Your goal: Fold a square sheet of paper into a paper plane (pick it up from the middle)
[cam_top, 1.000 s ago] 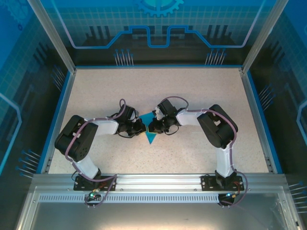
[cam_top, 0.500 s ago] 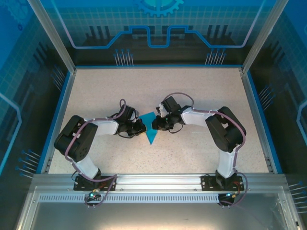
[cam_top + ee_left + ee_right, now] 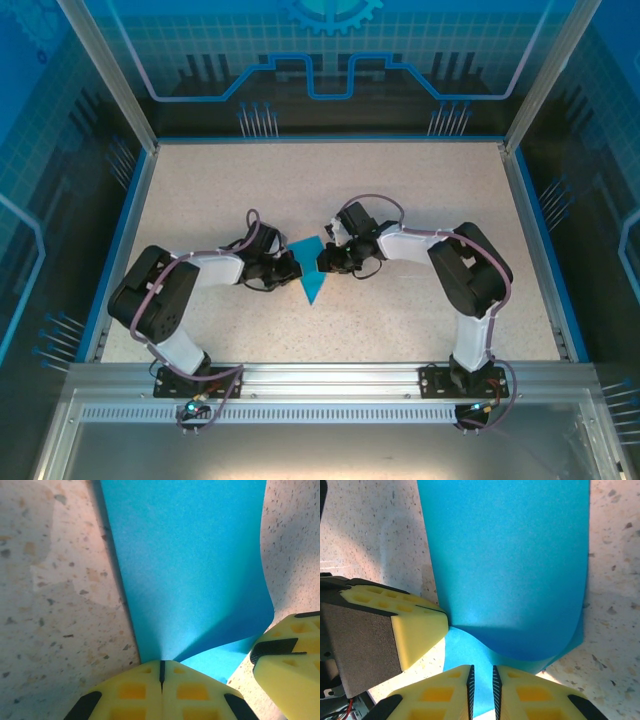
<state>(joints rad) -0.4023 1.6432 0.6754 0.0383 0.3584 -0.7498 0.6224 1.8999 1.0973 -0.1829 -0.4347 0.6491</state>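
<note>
Folding looks to be well past its start. The paper plane lies mid-surface between the two arms as a pointed, kite-like teal shape, its tip toward the arm bases, so the square outline is gone and the nose folds seem done. In both wrist views, though, an upper layer bows up off the speckled surface in a soft curve and is not pressed into a sharp crease. I judge the current fold unfinished. What is left is to flatten that layer, set the centre crease and form the wings.

The left end effector sits at the left edge of the paper. Its own camera shows its yellow fingers pressed together on a thin dark seam, with the teal sheet running straight out of that seam, so it is clamped on the plane. The right end effector sits at the opposite edge. Its fingers stand a narrow slot apart with teal showing in the slot, so they are parted slightly and not pinching the paper.

By count there is one piece of paper, two arms and two end effectors — each at one flank of the plane, close enough that each wrist camera catches a yellow finger of the other.
</note>
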